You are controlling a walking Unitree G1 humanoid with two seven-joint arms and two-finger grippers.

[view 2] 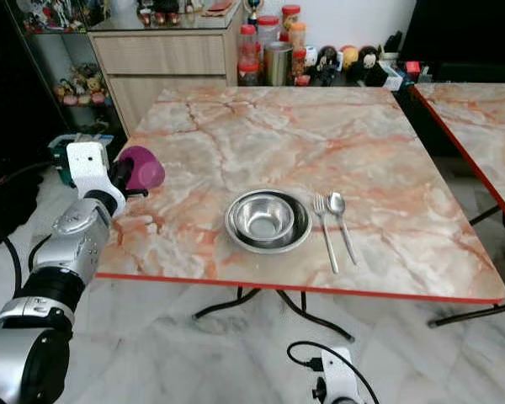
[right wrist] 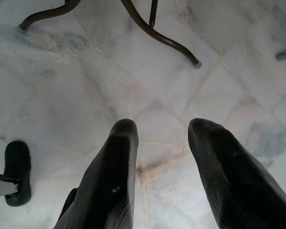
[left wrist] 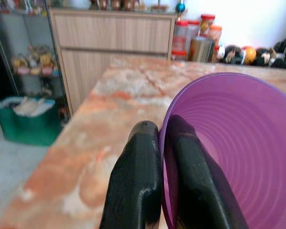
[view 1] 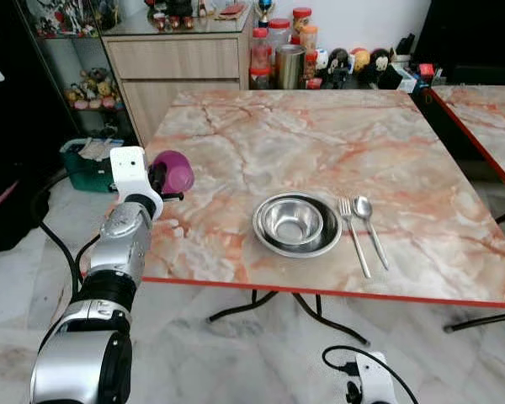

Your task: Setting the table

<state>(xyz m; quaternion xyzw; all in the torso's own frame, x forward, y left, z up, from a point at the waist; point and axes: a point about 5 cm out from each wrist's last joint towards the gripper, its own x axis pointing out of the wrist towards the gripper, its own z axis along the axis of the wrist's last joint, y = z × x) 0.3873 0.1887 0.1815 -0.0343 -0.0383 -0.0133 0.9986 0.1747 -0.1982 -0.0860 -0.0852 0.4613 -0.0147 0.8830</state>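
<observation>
While my left gripper (left wrist: 161, 143) pinches the cup (view 1: 173, 171) rim, I should set it upright beyond the spoon (view 1: 369, 228).

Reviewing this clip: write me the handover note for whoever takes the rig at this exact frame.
Left gripper: shut on the rim of the purple cup, held at the table's left edge, one finger inside the cup, one outside.
Right gripper: open, hanging idle over the floor.
Done: steel bowl sits in the steel plate near the front edge; fork and spoon lie side by side to its right.
Left: set the cup down by the place setting.
</observation>
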